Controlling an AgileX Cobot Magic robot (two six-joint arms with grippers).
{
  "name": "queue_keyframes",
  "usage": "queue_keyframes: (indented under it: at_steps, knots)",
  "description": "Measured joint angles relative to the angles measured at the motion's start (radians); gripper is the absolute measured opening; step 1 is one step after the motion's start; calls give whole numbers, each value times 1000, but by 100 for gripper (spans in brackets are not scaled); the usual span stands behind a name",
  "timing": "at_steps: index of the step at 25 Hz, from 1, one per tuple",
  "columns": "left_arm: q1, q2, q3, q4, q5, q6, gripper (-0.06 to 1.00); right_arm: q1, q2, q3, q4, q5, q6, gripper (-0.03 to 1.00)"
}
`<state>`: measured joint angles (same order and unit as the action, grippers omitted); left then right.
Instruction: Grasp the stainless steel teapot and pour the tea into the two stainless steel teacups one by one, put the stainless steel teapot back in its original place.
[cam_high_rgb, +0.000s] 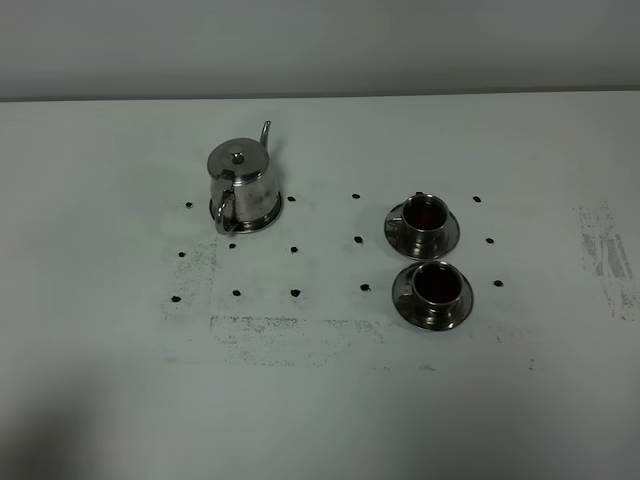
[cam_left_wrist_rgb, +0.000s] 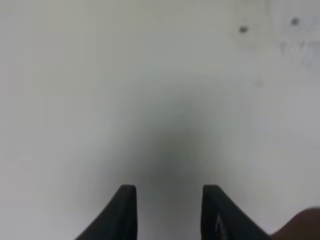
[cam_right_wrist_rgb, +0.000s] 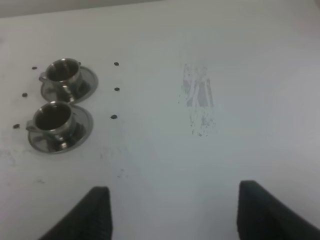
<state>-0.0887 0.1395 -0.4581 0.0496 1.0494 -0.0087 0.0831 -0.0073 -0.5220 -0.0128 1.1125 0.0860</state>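
Your stainless steel teapot (cam_high_rgb: 243, 186) stands upright on the white table (cam_high_rgb: 320, 400), seated on its round steel disc (cam_high_rgb: 262, 219), whose rim shows under the pot's base. The lid is on, the loop handle faces the near edge of the table and the thin spout points toward the far edge. To its right, well apart, your two stainless steel teacups sit on their saucers, one behind the other: the far teacup (cam_high_rgb: 424, 214) and the near teacup (cam_high_rgb: 436, 286). Both hold dark reddish tea (cam_high_rgb: 436, 284), and their saucers nearly touch. Small black dots (cam_high_rgb: 294, 292) mark a grid on the tabletop around pot and cups, and a scuffed grey patch (cam_high_rgb: 604, 250) lies toward the right edge.

Neither arm appears in the overhead view. Your left gripper (cam_left_wrist_rgb: 169, 192) hovers over bare table with a narrow gap between its dark fingers, holding nothing. Your right gripper (cam_right_wrist_rgb: 174, 192) is spread wide and empty, with both cups ahead of it and off to one side.
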Motion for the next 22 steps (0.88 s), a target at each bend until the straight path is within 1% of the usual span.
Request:
queue_keyframes:
  at_steps: [3,6,15,22]
  knots:
    - [20,-51,0,-22,1,-10,31,0,0,0,0,0,0,52]
    - [36,-67,1,-25,3,-12,31,0,0,0,0,0,0,52]
    - [37,-141,1,-26,8,-14,31,0,0,0,0,0,0,52]
    - [37,-142,1,-27,10,-14,31,0,0,0,0,0,0,52]
